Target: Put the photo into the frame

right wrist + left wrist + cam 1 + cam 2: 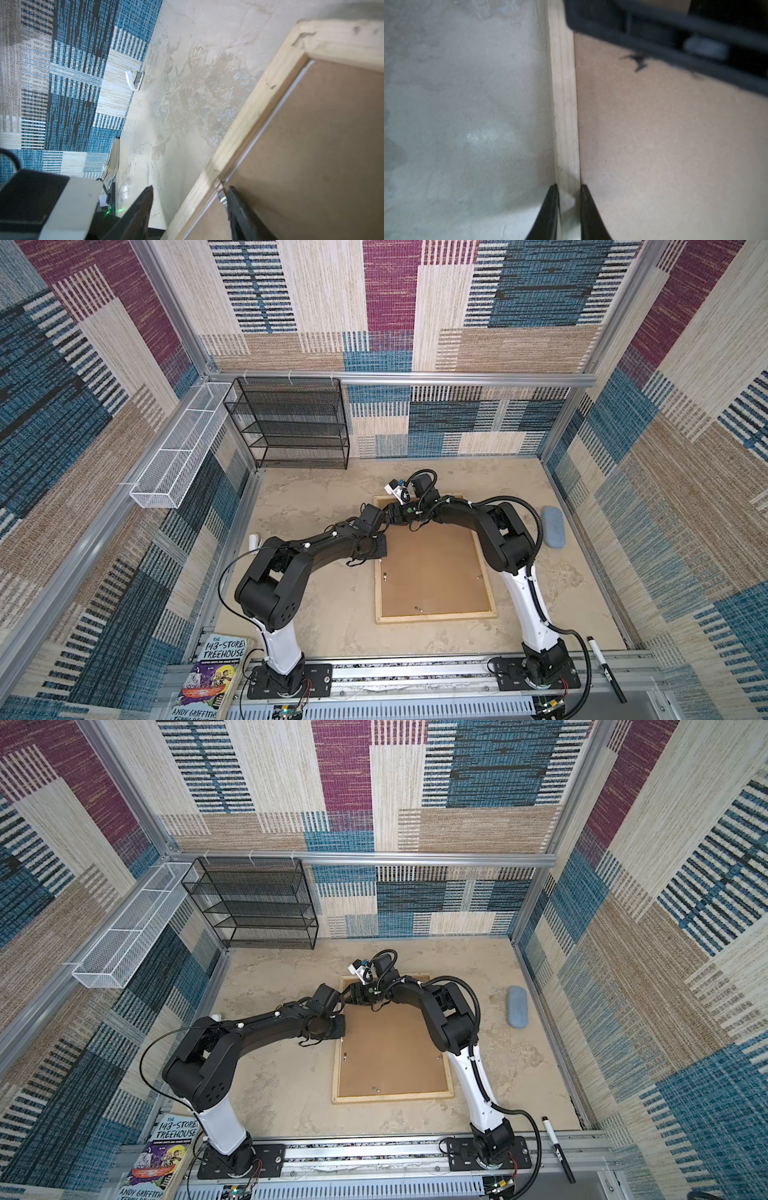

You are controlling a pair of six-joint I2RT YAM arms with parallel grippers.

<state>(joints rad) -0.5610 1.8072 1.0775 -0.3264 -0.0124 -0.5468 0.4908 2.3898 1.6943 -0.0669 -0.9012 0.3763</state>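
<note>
The frame lies face down in the middle of the table, with a brown hardboard backing filling it. My left gripper straddles its left rail, both fingers pressed against the wood. My right gripper stands open across the frame's left rail, near its far corner. One finger rests by a metal tab on the backing; the other hangs over the table. The photo is hidden. A thin white sheet edge shows under the backing; I cannot tell which sheet it is.
A black wire rack stands at the back left and a white wire basket hangs on the left wall. A blue case lies right of the frame. A book and a marker sit at the front edge.
</note>
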